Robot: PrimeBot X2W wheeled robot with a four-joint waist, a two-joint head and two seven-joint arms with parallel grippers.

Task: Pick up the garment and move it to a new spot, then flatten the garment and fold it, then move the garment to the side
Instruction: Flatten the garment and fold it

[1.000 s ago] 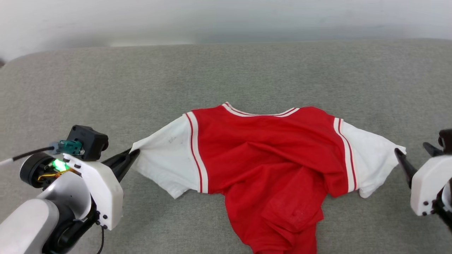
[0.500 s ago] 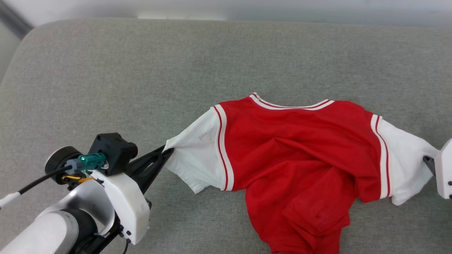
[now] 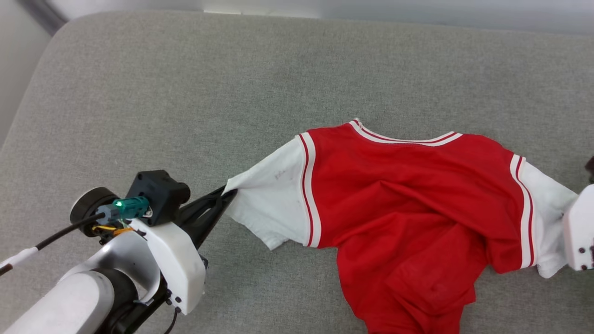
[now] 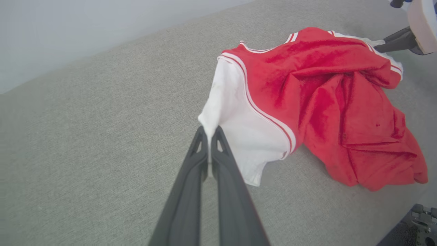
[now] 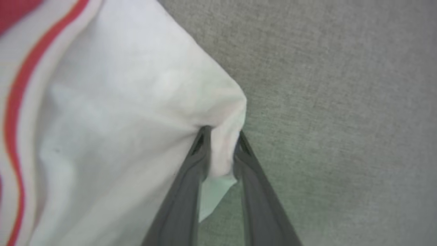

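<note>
My left gripper [image 4: 209, 131] pinches the garment [image 3: 408, 185] tight by its left sleeve [image 3: 274, 204], and my right gripper [image 5: 222, 133] has just reached the right sleeve [image 5: 119, 102], jaws half-closed round a fold, hold uncertain, so the garment, crumpled on the grey pad [image 3: 185, 93], looks nearly ready to lift

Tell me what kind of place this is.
Probably an indoor room, with the work on a sofa or upholstered bench: a wide grey woven-fabric cushion with a rounded corner, a plain pale wall behind it, and a red jersey lying on it.
</note>
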